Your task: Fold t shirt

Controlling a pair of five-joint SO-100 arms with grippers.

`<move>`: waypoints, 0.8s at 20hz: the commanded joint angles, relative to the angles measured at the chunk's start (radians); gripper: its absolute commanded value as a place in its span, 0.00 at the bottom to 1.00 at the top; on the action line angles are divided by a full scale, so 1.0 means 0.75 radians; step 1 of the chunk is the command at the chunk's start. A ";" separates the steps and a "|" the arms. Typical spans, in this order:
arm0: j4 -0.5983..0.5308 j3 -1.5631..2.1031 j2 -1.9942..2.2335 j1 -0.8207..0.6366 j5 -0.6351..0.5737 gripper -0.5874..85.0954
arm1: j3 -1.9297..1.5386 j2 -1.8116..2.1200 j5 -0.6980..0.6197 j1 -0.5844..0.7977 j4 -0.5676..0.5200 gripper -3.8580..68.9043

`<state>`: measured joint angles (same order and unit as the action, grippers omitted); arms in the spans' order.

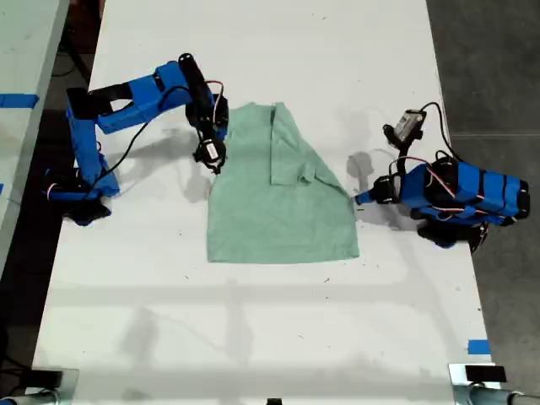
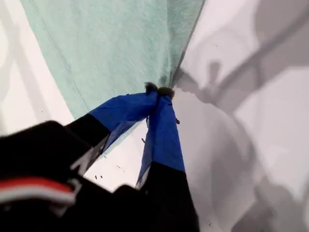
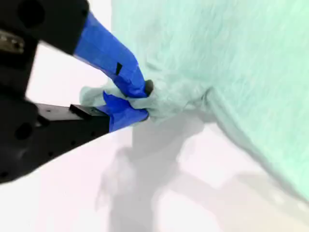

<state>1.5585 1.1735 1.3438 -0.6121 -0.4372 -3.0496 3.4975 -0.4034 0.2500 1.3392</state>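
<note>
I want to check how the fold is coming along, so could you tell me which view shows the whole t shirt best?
The exterior view: the t shirt lies whole on the table, one side folded over. The first wrist view shows only an edge at my first gripper; the second shows a bunch pinched in my second gripper.

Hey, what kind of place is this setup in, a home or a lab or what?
Probably a robotics lab or workshop bench, not a home: two blue arms are mounted on a bare white table, blue tape marker sits at its edge, and only the t shirt lies there.
</note>
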 commanded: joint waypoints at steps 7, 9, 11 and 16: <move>-0.354 -0.288 -0.162 0.468 -0.211 0.13 | -0.078 0.004 0.000 0.000 0.002 0.04; -0.409 -0.290 -0.145 0.540 -0.270 0.23 | -0.078 0.004 0.002 0.000 0.002 0.04; -0.391 -0.284 -0.086 0.540 -0.297 0.23 | -0.078 0.004 0.002 0.000 0.002 0.04; -0.274 -0.205 0.440 0.434 -0.252 0.13 | -0.078 0.004 0.004 -0.002 0.002 0.04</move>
<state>1.3330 1.0155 1.4266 -0.2316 -0.6611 -3.0496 3.4975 -0.4034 0.2500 1.3392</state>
